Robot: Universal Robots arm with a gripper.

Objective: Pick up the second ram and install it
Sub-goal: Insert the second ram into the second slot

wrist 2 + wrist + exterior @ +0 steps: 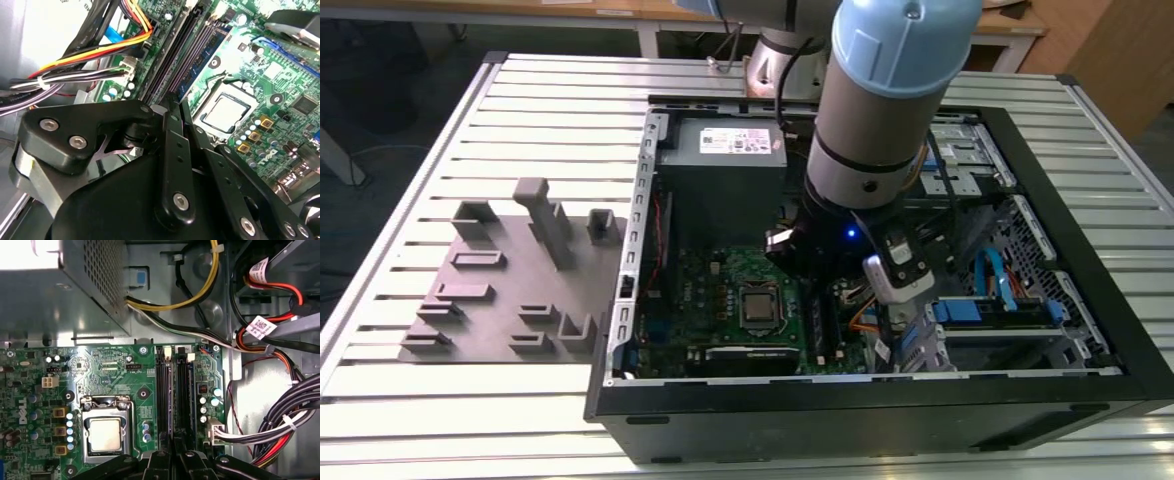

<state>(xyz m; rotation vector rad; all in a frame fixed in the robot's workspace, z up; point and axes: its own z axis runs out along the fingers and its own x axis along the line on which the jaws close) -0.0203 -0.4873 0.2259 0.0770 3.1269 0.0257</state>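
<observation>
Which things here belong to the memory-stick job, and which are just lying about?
In the job: gripper, poised over the memory slots; motherboard.

Lying about: grey tray; power supply box; cable bundles; processor.

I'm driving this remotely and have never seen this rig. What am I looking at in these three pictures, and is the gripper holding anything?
The exterior view looks down on an open computer case lying on a slatted metal table. The big blue-and-grey robot arm reaches into it. Beside the case, on the exterior view's left, sits a grey plastic tray with upright blocks.

The two wrist views ride on the arm and look past the black gripper at the green motherboard, with its processor and the memory slots.

The gripper's fingers are pressed together on a thin dark memory stick, edge-on, standing at the memory slots. I cannot tell if it is fully seated.
</observation>
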